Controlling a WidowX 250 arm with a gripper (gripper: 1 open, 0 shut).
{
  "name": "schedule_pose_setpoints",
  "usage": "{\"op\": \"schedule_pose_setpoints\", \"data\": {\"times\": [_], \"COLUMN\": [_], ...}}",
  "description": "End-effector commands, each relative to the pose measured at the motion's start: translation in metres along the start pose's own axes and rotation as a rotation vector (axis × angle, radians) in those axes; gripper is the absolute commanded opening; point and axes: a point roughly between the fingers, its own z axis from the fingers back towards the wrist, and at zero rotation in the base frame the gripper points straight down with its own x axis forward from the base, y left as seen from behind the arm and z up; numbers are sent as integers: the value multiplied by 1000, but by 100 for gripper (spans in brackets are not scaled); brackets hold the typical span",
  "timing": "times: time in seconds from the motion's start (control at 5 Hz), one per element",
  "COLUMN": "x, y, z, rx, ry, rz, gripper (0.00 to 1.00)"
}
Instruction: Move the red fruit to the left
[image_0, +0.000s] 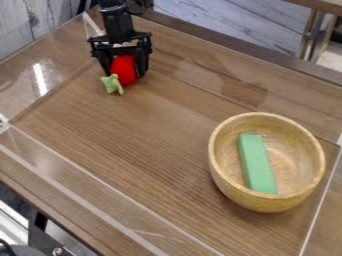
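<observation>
I see a brown wood table (147, 140) from up high. My black claw (120, 45) is up near eleven o'clock in my view, close to the far end of the table. The claw is closed in. Its two sides are pressed around the red fruit (124, 69). The fruit sits on the table at eleven o'clock too, right under the claw. It is small, round and bright red. The claw is touching it and hides the top part. A light green stem (111, 85) sticks out from the fruit toward seven o'clock and lies low by the table top.

Well apart from them, at about four o'clock, there is a big round wooden bowl (306, 178). It is light yellow-brown. A green block (257, 164) lies inside the bowl. The block is long, with straight sides, and points from about twelve o'clock to six o'clock.
</observation>
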Motion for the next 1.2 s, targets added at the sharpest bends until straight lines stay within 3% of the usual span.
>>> {"op": "schedule_pose_setpoints", "data": {"times": [0.0, 0.6, 1.0], "x": [-5, -26, -32], "y": [-5, -15, -26], "z": [18, 72, 117], "rx": [-8, -48, -63], "ry": [-53, -81, -114], "rz": [23, -51, -20], "gripper": [100, 100, 100]}}
